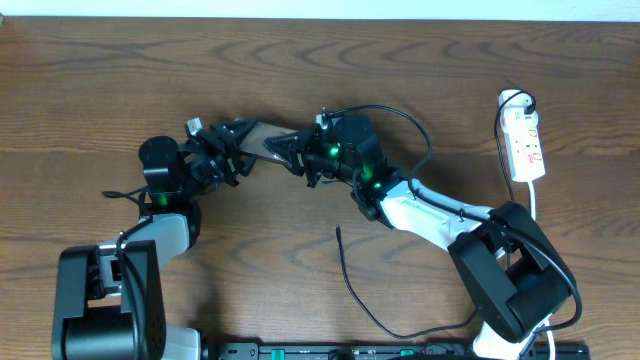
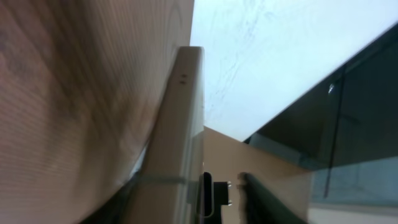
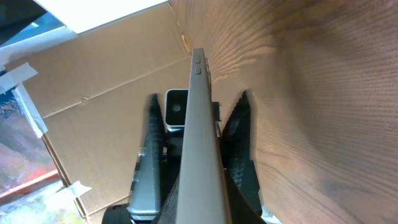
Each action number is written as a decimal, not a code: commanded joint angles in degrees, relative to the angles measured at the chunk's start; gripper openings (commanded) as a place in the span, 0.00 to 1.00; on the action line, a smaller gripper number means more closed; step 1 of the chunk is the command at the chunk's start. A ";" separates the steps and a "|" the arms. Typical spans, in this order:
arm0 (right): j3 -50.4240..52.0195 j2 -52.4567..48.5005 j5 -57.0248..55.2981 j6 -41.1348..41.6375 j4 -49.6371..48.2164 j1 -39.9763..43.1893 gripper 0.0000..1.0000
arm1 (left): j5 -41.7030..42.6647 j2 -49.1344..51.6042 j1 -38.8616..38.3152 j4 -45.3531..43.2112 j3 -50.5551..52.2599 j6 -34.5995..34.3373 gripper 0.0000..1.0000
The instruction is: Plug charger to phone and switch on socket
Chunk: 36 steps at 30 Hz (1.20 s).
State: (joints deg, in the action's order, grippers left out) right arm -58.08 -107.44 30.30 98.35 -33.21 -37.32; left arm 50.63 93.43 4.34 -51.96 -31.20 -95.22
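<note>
The phone (image 1: 262,140) hangs tilted above the table between my two grippers. My right gripper (image 1: 295,148) is shut on its right end; the right wrist view shows the phone (image 3: 199,124) edge-on, with the right gripper (image 3: 200,199) clamped on its near part. My left gripper (image 1: 232,150) straddles the other end, its fingers (image 3: 151,130) standing off either side with gaps. In the left wrist view the phone (image 2: 180,124) lies between the left gripper's (image 2: 186,208) jaws, clear of the right-hand finger. The charger (image 1: 352,290) lies loose on the table, tip towards the arms. The socket (image 1: 525,145) lies far right.
The socket's white cord (image 1: 538,200) runs down the right side past the right arm's base (image 1: 510,280). The black cable (image 1: 420,125) loops over the right arm. Cardboard (image 3: 93,112) stands beyond the table edge.
</note>
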 commanded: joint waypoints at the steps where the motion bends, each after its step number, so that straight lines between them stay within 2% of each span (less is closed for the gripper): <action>1: -1.16 0.61 -0.37 -0.70 -0.63 -0.28 0.01 | -0.39 -0.74 -0.07 -0.22 -0.02 0.24 0.33; 8: -1.16 0.61 0.04 -0.70 -0.63 -0.28 0.01 | -0.61 -0.74 -0.07 0.11 -0.02 0.70 0.30; 12: -1.16 0.61 0.04 -0.66 -0.68 -0.28 0.01 | -1.86 -0.74 -0.07 3.23 -0.02 2.08 0.35; 23: -1.16 0.61 -0.46 0.85 -0.63 -0.28 0.01 | -6.64 -0.74 -0.61 5.18 -0.02 2.16 0.35; 32: -1.16 0.61 -1.57 0.85 0.02 -0.85 0.02 | -7.87 -0.74 -0.61 5.16 -0.02 3.02 0.33; 36: -1.16 0.61 -3.45 0.85 0.02 -1.84 0.02 | -7.87 -0.74 -0.61 5.16 -0.02 3.02 0.29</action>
State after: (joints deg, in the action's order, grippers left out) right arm -58.08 -107.44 28.69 98.78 -32.38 -37.85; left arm 43.31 93.41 3.73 -46.81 -31.20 -93.19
